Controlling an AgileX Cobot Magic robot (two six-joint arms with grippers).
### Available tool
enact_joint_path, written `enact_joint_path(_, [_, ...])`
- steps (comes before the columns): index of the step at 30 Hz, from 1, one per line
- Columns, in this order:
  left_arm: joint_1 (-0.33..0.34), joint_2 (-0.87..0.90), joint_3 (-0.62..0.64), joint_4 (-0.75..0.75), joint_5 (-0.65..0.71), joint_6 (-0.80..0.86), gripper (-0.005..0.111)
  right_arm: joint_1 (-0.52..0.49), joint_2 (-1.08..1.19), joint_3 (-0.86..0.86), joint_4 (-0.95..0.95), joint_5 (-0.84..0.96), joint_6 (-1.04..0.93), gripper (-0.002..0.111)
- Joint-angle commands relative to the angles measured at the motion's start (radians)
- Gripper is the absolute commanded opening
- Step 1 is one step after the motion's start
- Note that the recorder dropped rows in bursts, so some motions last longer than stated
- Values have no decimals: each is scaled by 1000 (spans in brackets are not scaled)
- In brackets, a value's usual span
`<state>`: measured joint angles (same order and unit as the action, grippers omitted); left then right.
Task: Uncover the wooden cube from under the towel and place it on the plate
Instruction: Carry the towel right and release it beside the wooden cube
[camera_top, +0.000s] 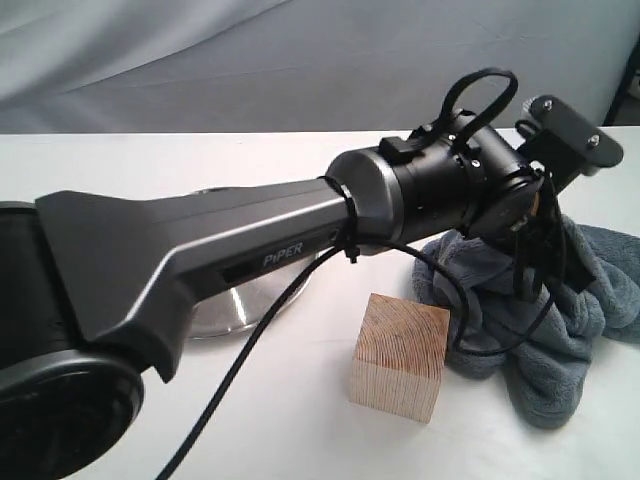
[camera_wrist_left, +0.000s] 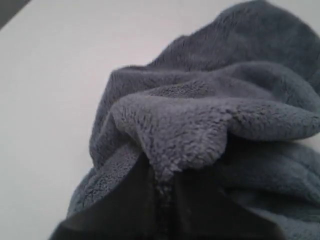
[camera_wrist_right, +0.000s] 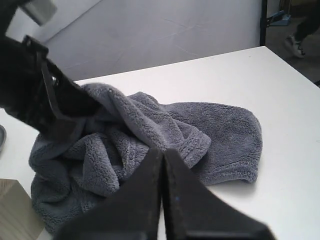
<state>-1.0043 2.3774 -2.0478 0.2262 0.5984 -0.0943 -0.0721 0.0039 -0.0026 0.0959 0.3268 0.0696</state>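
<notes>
The wooden cube (camera_top: 400, 355) stands uncovered on the white table, its striped grain facing the camera; one corner (camera_wrist_right: 15, 212) shows in the right wrist view. The grey-blue towel (camera_top: 570, 300) lies bunched just right of the cube. My left gripper (camera_wrist_left: 162, 175) reaches across and is shut on a raised fold of the towel (camera_wrist_left: 210, 115). The right gripper (camera_wrist_right: 162, 150) hovers on the towel's (camera_wrist_right: 215, 125) other side, fingers pressed together with nothing between them. The steel plate (camera_top: 235, 310) sits left of the cube, mostly hidden behind my left arm.
The left arm's dark link (camera_top: 200, 250) and its cable (camera_top: 250, 350) span the front of the exterior view. A grey backdrop hangs behind the table. In the right wrist view, the table's far edge (camera_wrist_right: 295, 65) lies beyond the towel.
</notes>
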Motion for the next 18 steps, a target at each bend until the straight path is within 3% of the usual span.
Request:
enact_joint_path(1, [0,33,-5,-10,85,-1,16,-8,-4,3,2,0,-5,0])
enact_joint_path(5, [0,35,-5,-33,86,-1,40,-8,-4,3,2,0,-5,0])
enact_joint_path(6, [0,30,-5,-35,78,-1,56,-8,-4,3,2,0,-5,0])
enact_joint_path(8, [0,28,-5,-37,85,-1,77,-8,-4,3,2,0,-5,0])
enact_joint_path(10, [0,19,-5,-37,99,-3,89,-8,-4,3,2,0,-5,0])
enact_joint_path(18, [0,-96,-5,-42,116,-9,92,-8,-4,3,2,0,-5,0])
